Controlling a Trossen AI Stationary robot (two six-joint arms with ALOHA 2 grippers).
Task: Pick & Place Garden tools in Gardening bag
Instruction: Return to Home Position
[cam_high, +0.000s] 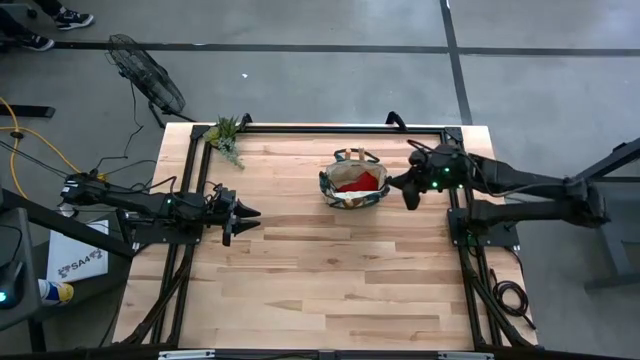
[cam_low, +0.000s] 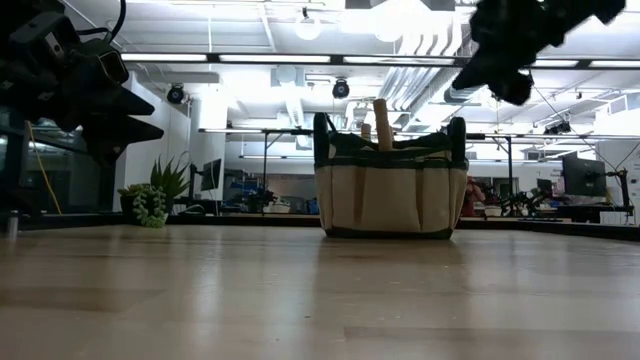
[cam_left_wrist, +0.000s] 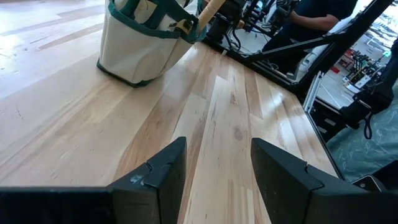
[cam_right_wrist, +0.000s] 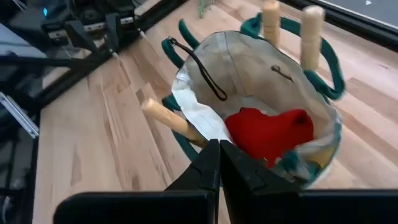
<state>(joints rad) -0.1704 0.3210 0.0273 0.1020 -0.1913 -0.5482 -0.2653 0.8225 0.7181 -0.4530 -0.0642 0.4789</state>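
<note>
Standing by the table (cam_high: 300, 300), I'd call the job as good as done. The gardening bag (cam_high: 353, 183) sits upright on the right arm's half of the wooden top, and every tool I can find is in it. The red glove (cam_right_wrist: 273, 134) lies in the middle of the bag, and wooden handles (cam_right_wrist: 270, 18) stick up around its rim. No tool shows on the boards outside the bag. Only the plant sprig (cam_high: 227, 135) rests at a corner on the left arm's side, and that isn't part of the load. All that's left, I judge, is for the arms to draw back to rest.

The left gripper (cam_high: 250, 212) hangs over the left half of the table, well apart from the bag, its fingers spread with nothing between them. The right gripper (cam_high: 408, 192) hovers just beside the bag's rim, fingers pressed together and holding nothing.

The overhead view gives the layout and the glove's red, but the handles barely show there. The right wrist view looks down into the bag and shows three handles, one leaning out at the rim. The low view hides the contents behind the canvas wall. It does show a handle poking above the rim and both grippers raised off the tabletop.
</note>
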